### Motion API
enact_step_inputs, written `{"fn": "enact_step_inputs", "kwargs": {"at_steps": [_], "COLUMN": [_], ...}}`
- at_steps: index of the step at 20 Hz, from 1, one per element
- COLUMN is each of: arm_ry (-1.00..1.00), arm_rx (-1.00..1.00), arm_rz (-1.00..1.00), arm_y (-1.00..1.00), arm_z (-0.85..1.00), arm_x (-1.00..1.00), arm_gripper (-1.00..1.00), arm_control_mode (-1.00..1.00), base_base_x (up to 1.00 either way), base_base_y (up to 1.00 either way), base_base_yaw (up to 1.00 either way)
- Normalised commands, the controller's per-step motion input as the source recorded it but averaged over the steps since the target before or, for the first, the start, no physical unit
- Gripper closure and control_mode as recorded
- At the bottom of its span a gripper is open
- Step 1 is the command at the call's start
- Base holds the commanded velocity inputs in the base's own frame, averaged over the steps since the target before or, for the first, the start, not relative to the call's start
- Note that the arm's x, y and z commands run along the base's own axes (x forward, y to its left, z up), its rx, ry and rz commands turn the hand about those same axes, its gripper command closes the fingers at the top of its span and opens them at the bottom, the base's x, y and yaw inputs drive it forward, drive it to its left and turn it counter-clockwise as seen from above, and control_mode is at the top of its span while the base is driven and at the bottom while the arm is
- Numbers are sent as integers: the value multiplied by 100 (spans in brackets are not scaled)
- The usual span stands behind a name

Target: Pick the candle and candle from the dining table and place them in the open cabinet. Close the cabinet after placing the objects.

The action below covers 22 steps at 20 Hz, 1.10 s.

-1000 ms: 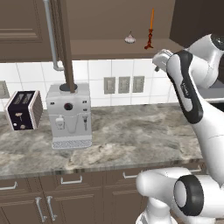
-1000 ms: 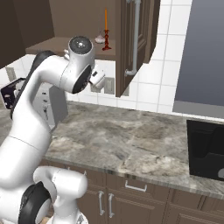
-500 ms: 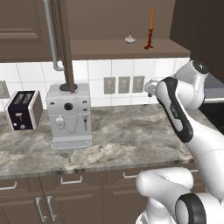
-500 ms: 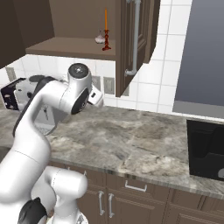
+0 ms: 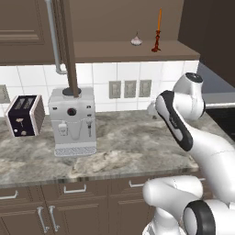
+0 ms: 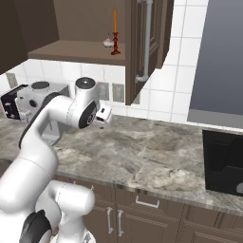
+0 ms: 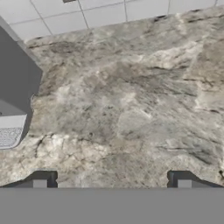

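From the hand view the gripper point(image 7: 112, 180) is gaping wide, empty, over bare countertop point(image 7: 131, 109); base views are showing the candle point(image 5: 157, 31) shelved in the open cabinet point(image 5: 119, 49).

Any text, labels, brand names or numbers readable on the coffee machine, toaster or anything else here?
No readable text anywhere.
Coffee machine: a dial and small buttons, no lettering to make out.
Toaster: a small pale mark on its front, too blurred to read.
Wall outlets: plain, unmarked.
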Motion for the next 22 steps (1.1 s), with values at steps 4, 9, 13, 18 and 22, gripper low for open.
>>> {"fn": "enact_step_inputs", "kwargs": {"at_steps": [4,9,13,18,22], "arm_ry": [15,9,11,0,0], "arm_rx": [-16,-5,0,-1,0], "arm_rz": [14,13,10,1,0], "arm_y": [0,0,0,0,0], "arm_z": [-59,-75,-91,-15,0], "arm_x": [-1,0,-1,-8,0], "arm_gripper": [-100,-100,-100,-100,-100], "arm_control_mode": [-100,-100,-100,100,100], "base_base_x": [0,0,0,-76,-100], "base_base_y": [0,0,0,1,8], "base_base_yaw": [0,0,0,4,2]}}
